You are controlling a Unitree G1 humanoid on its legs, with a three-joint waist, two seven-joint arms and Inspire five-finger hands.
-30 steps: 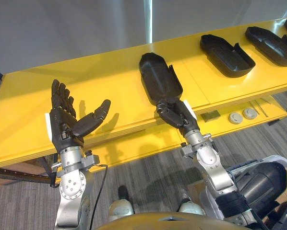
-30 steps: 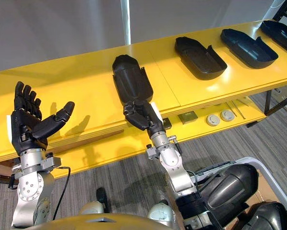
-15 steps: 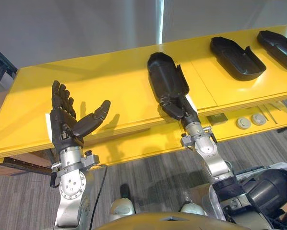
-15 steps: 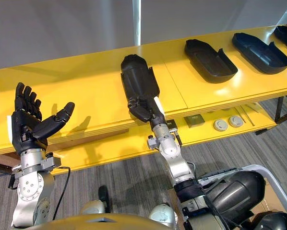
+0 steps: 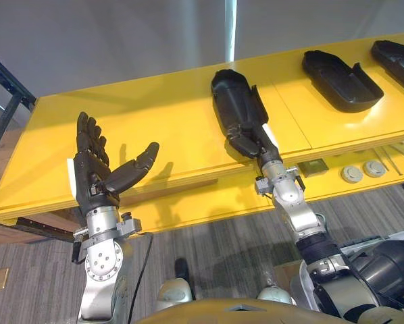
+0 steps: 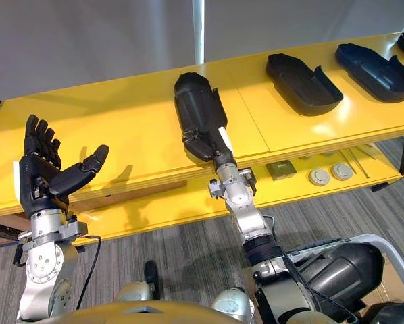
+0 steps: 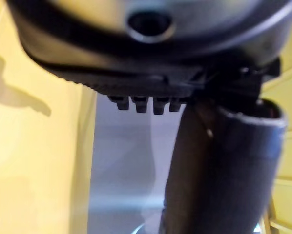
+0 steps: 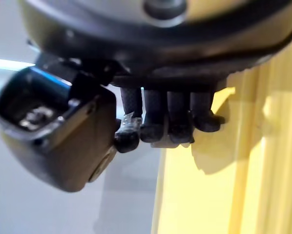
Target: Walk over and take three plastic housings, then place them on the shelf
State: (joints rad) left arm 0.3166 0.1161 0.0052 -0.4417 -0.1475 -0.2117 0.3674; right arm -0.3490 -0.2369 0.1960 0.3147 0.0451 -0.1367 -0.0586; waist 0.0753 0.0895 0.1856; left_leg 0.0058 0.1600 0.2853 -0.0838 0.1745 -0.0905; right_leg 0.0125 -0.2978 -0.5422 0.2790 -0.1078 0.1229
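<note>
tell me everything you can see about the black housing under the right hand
The housing is a long, matte black plastic shell with a rounded far end and a raised tab along one long edge. It lies flat on the yellow table, lengthwise away from the robot, its near end close to the table's front edge. The right hand lies over that near end, touching it; whether the hand actually grips it cannot be told.
</note>
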